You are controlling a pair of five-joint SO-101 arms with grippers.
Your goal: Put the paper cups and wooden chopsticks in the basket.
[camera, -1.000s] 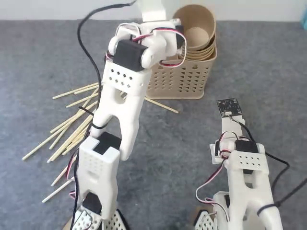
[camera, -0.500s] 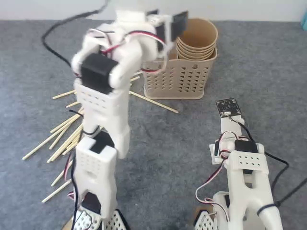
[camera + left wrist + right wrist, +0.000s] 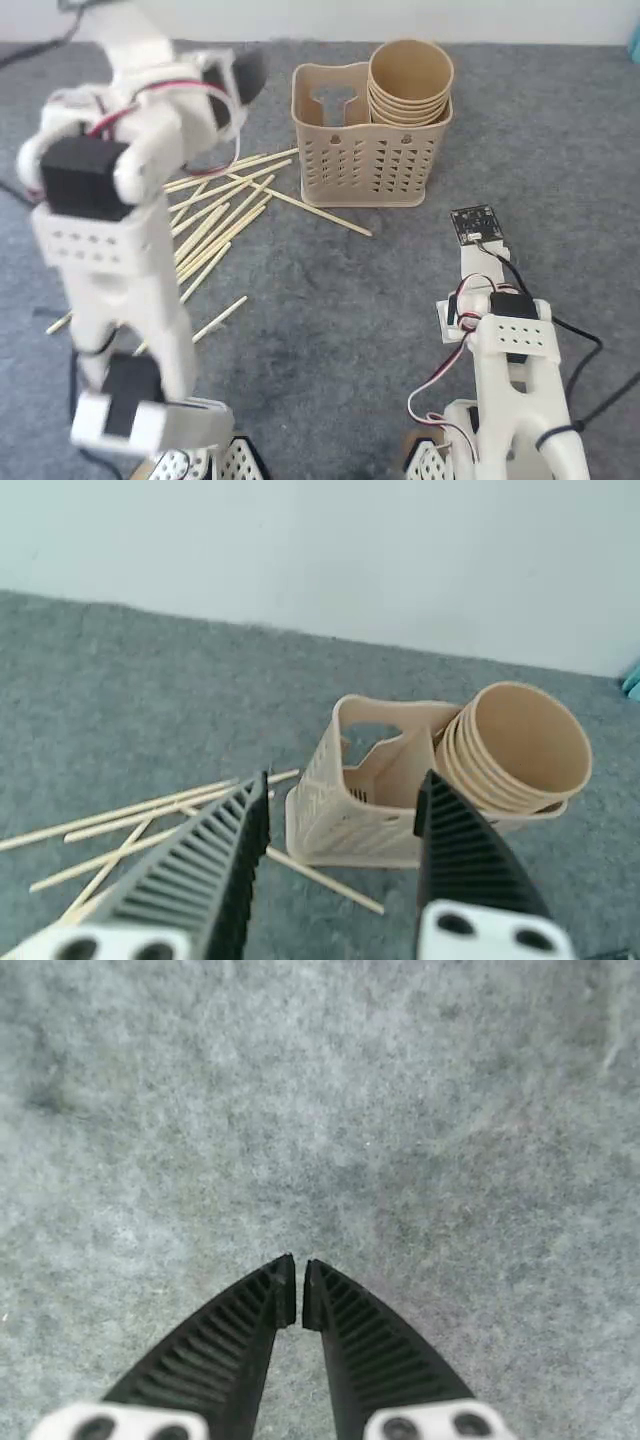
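Chopsticks lie flat, fanned, long axes angling toward basket.

Grey fuzzy mat covers table, even soft light. Plain white wall at far edge, straight seam. Small teal obj. nr wall.

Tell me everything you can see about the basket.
The basket is beige and looks like plastic. It is boxy with rounded corners and has rows of small slots in its walls. A taller panel with a cut-out grip rises on its cup-free side. It stands upright on the grey felt-like tabletop. A stack of paper cups sits in one half. Loose wooden chopsticks lie outside, beside it.
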